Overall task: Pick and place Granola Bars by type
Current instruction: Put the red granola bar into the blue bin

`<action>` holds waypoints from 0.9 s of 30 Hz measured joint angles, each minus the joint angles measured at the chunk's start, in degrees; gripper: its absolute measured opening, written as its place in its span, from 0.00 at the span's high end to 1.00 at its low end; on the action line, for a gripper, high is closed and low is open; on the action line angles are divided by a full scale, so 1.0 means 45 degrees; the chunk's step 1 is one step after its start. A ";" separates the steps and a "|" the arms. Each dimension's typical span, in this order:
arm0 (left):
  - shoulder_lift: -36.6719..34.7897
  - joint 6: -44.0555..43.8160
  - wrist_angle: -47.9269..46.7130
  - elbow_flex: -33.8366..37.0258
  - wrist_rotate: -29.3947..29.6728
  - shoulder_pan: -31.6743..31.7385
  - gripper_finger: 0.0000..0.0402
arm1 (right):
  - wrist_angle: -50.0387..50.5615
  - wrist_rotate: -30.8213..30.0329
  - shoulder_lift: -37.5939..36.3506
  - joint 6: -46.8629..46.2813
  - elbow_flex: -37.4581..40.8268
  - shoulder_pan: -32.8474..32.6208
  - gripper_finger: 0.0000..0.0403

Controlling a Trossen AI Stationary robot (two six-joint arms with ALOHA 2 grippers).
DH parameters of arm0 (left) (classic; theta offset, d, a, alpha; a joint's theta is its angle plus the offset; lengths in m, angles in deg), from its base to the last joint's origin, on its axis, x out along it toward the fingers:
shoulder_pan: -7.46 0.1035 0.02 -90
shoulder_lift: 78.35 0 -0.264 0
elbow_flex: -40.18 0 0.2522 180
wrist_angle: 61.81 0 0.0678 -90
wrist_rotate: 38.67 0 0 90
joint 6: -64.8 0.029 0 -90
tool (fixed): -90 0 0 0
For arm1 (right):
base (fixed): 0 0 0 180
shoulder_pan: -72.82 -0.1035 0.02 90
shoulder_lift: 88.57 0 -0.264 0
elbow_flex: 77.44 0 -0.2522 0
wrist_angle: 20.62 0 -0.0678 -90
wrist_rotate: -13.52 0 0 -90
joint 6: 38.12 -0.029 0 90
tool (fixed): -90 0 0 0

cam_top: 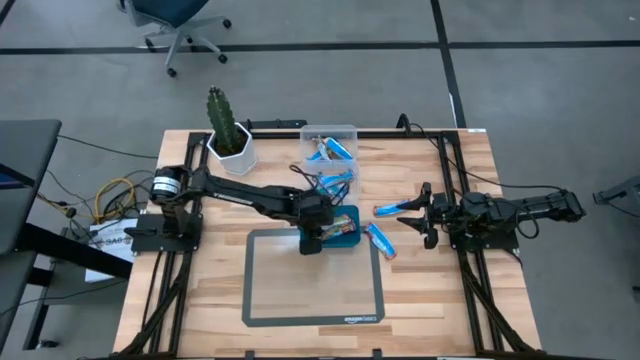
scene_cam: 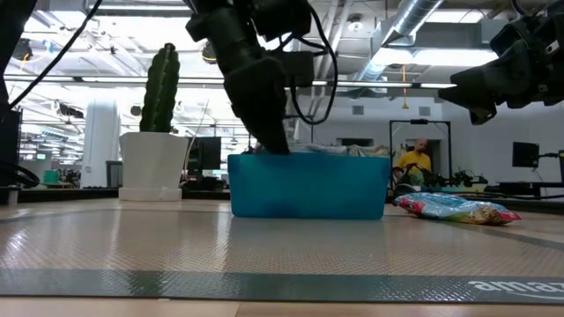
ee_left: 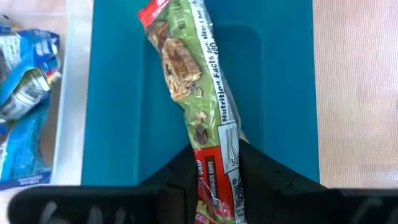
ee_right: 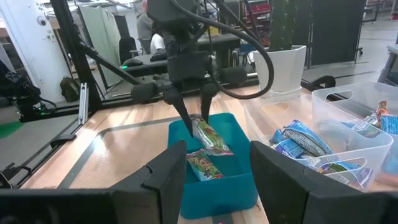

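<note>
My left gripper is over the teal tray and is shut on a multicoloured green-red granola bar. A second multicoloured bar lies flat on the tray's floor. My right gripper is open at the table's right, above the tabletop, with its fingers pointing toward the tray. Two shiny blue bars lie flat on the wood just in front of it. More blue bars lie in the clear plastic box. My left gripper pinches the multicoloured bar between its two fingers at one end, the red-printed end. The fingers come from above, pointing down, and lie along the bar. The bar hangs tilted below them inside the tray. Whether its free end touches the tray floor cannot be told.
The clear plastic box stands against the tray's far side. A white pot with a cactus is at the far left. A grey-bordered mat covers the near middle of the table. People show in the room beyond.
</note>
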 joint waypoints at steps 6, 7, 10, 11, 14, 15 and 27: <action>0.0000 0.0231 -0.0054 -0.0006 0.0273 0.0182 0.77 | 0.0000 0.0000 -0.0005 0.0000 0.0000 -0.0001 0.58; 0.0000 0.0243 -0.0072 -0.0006 0.0221 0.0207 0.76 | 0.0000 0.0000 -0.0005 0.0000 0.0000 0.0002 0.58; 0.0000 0.0243 -0.0063 -0.0006 0.0169 0.0199 0.70 | 0.0000 0.0000 0.0000 0.0000 0.0000 0.0004 0.58; 0.0000 0.0243 -0.0063 -0.0006 0.0167 0.0193 0.68 | 0.0000 0.0000 -0.0005 0.0000 0.0000 -0.0001 0.58; -0.0005 0.0238 -0.0063 -0.0006 0.0177 0.0199 0.61 | 0.0000 0.0000 -0.0004 0.0000 0.0000 0.0004 0.58; -0.0005 0.0210 -0.0063 -0.0006 0.0177 0.0208 0.60 | 0.0000 0.0000 -0.0003 0.0000 0.0000 0.0003 0.58; -0.3006 -0.1391 0.1416 0.2293 0.0089 0.0322 0.55 | 0.0000 0.0000 -0.0005 0.0000 0.0000 0.0003 0.58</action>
